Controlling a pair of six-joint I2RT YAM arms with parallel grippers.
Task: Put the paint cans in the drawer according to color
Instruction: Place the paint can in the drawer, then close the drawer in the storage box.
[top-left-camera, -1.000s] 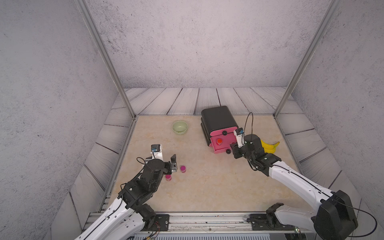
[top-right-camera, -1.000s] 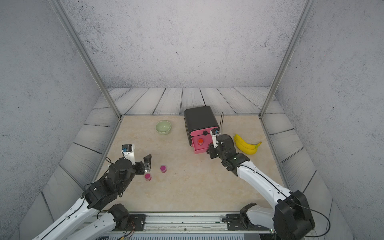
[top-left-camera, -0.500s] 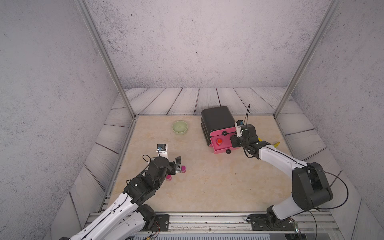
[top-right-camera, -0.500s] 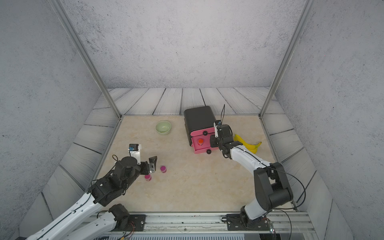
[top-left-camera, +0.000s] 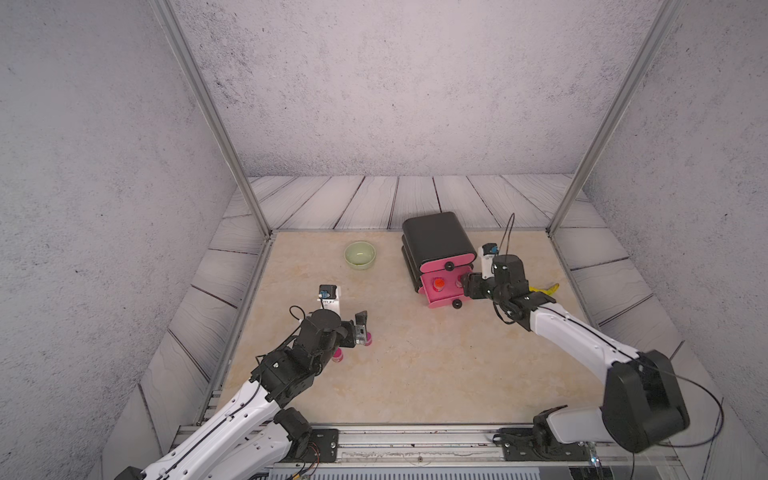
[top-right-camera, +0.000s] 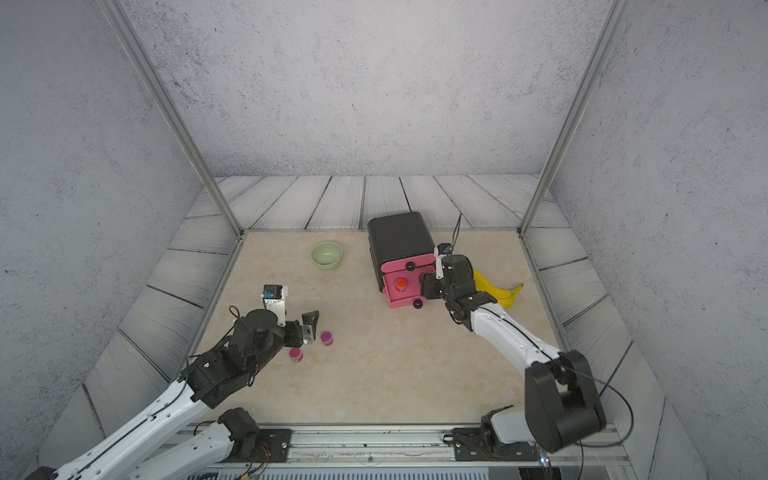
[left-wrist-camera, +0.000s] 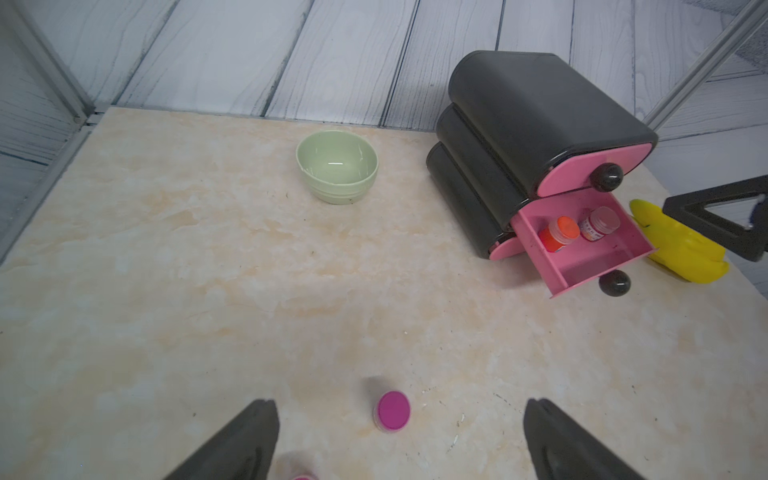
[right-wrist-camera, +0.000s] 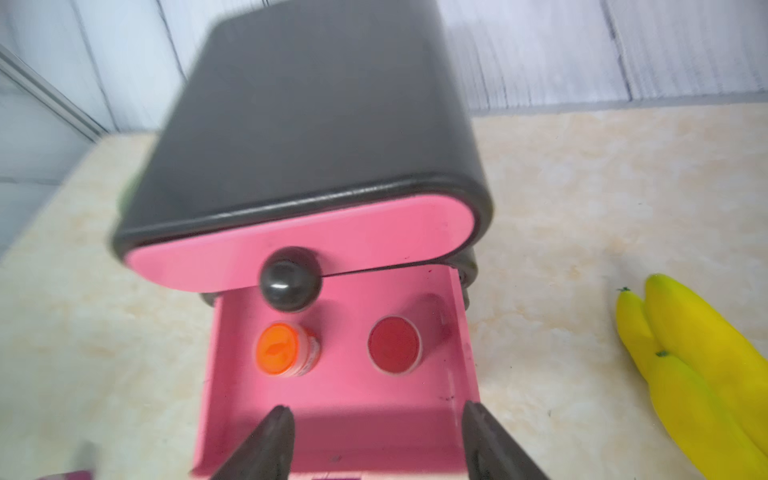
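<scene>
The black drawer chest (top-left-camera: 436, 239) (top-right-camera: 398, 239) has its middle pink drawer (left-wrist-camera: 582, 266) (right-wrist-camera: 332, 399) pulled out. An orange paint can (right-wrist-camera: 279, 348) (top-left-camera: 437, 284) and a red paint can (right-wrist-camera: 394, 345) (left-wrist-camera: 600, 223) stand inside it. My right gripper (right-wrist-camera: 377, 409) (top-left-camera: 467, 284) hovers open and empty over the drawer's front part. Two magenta paint cans (top-right-camera: 327, 338) (top-right-camera: 296, 354) stand on the table at the left. My left gripper (left-wrist-camera: 401, 405) (top-right-camera: 309, 328) is open, and one magenta can (left-wrist-camera: 393, 410) sits on the table well below its raised fingers, untouched.
A pale green bowl (top-left-camera: 360, 254) (left-wrist-camera: 337, 166) stands left of the chest. Yellow bananas (top-right-camera: 498, 291) (right-wrist-camera: 698, 374) lie right of the chest, beside my right arm. The top drawer's black knob (right-wrist-camera: 289, 278) overhangs the open drawer.
My right gripper moved over the open drawer and spread its jaws; the red can now stands in the drawer. My left gripper advanced to the magenta cans.
</scene>
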